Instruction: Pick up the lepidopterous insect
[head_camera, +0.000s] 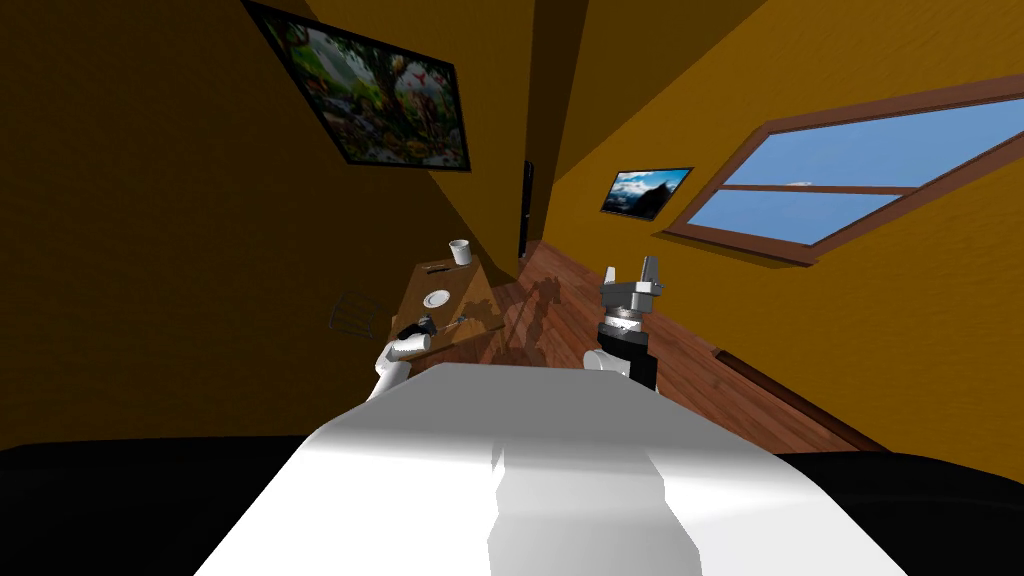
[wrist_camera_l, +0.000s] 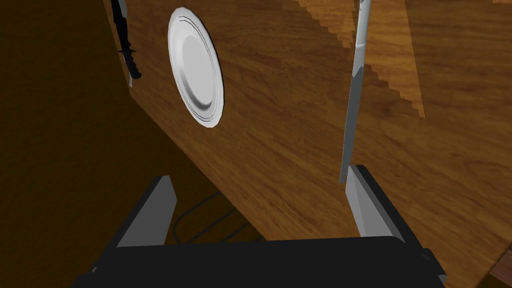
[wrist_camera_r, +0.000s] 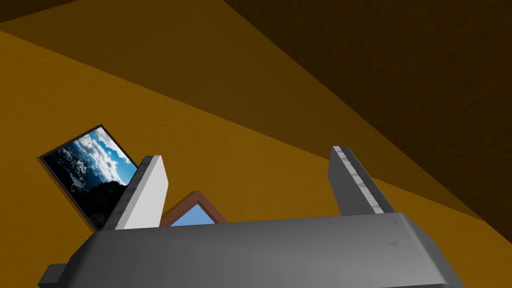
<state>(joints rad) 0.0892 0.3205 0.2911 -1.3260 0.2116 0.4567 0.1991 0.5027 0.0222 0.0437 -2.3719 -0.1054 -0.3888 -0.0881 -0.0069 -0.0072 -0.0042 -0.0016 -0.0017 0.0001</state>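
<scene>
A small wooden table stands ahead on my left. On it lie a white plate, a dark knife at its far edge, and a long thin grey blade-like thing. My left gripper hovers open over the table's near edge, beside the plate. The blade-like thing's near end lies just off one fingertip, and nothing is between the fingers. In the head view the left gripper sits at the table's near corner. My right gripper is raised to the right, open and empty.
A white cup stands at the table's far end. A dark wire basket sits on the floor left of the table, by the dark wall. Wooden floor stretches to the right under a window.
</scene>
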